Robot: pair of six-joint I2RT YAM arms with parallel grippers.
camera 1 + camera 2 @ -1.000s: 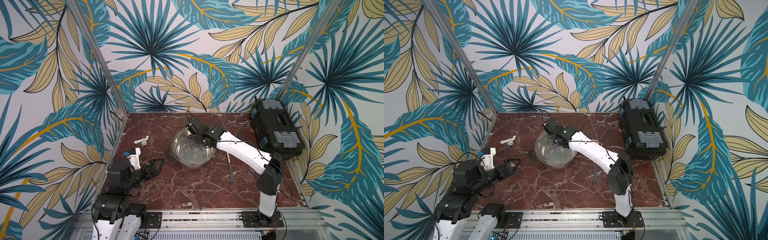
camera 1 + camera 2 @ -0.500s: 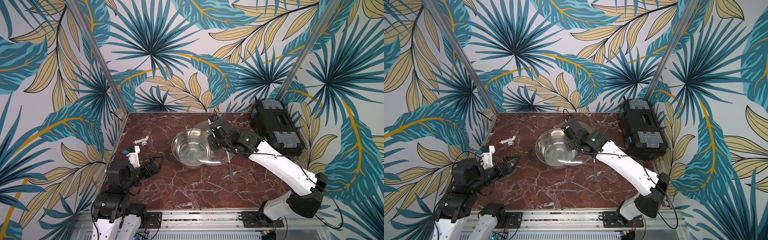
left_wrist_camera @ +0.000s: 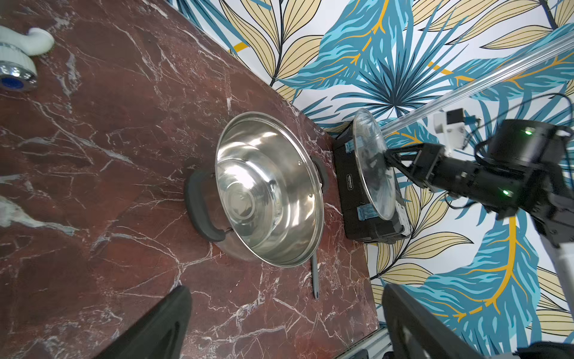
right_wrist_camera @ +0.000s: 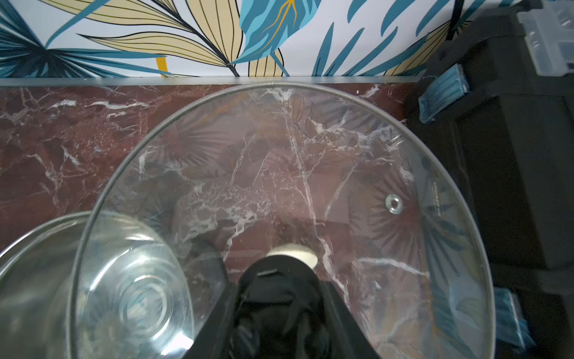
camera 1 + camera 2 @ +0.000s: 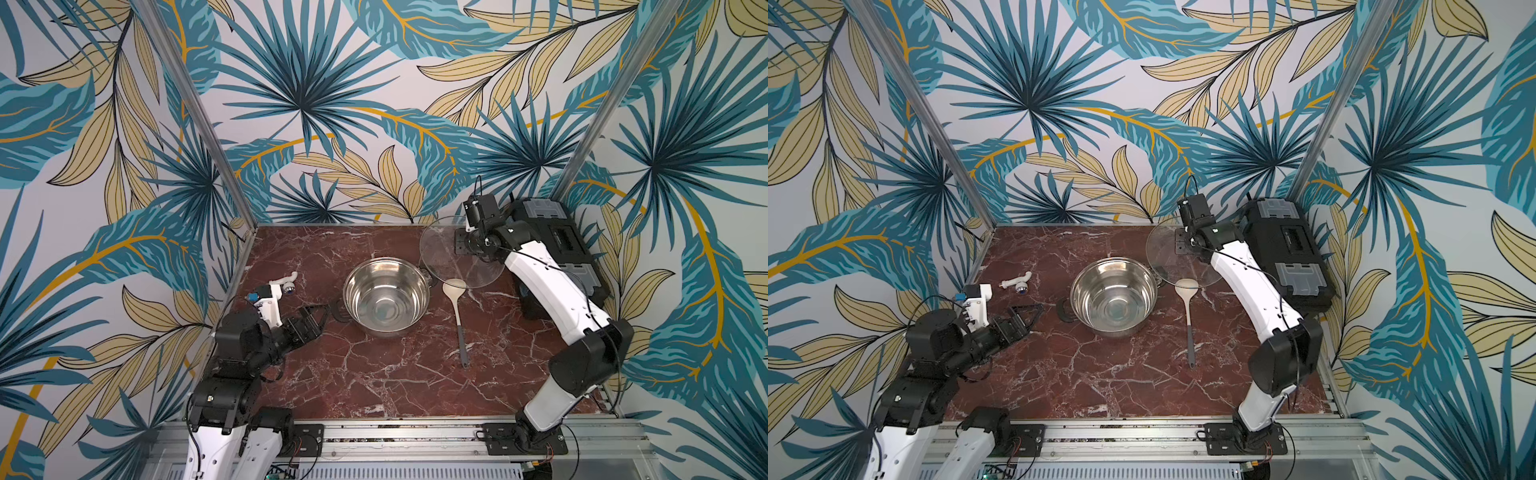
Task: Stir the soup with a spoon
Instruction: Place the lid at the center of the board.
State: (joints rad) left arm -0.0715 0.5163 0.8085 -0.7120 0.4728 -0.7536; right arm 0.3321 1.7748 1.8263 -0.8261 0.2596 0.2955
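Note:
The steel pot [image 5: 386,297] [image 5: 1113,295] [image 3: 270,189] stands uncovered mid-table; its shiny inside is bare and no soup shows. To its right lies the spoon [image 5: 457,309] [image 5: 1188,309], cream bowl toward the back wall, grey handle end [image 3: 315,279] toward the front. My right gripper [image 5: 471,249] [image 5: 1185,247] [image 4: 279,295] is shut on the black knob of the clear glass lid [image 5: 457,253] [image 4: 279,155], held in the air at the back right, over the spoon's bowl [image 4: 295,253]. My left gripper [image 5: 318,313] [image 5: 1030,311] [image 3: 285,289] stands open and empty, left of the pot.
A black toolbox [image 5: 557,245] [image 5: 1287,249] sits along the right wall, close beside the lid. A white pipe fitting [image 5: 286,282] [image 5: 1017,282] [image 3: 18,56] lies at the back left. Patterned walls close in the table on three sides.
My right arm has lifted the lid off the pot and carried it right and back, toward the toolbox. The pot now stands uncovered. My left arm has hardly moved.

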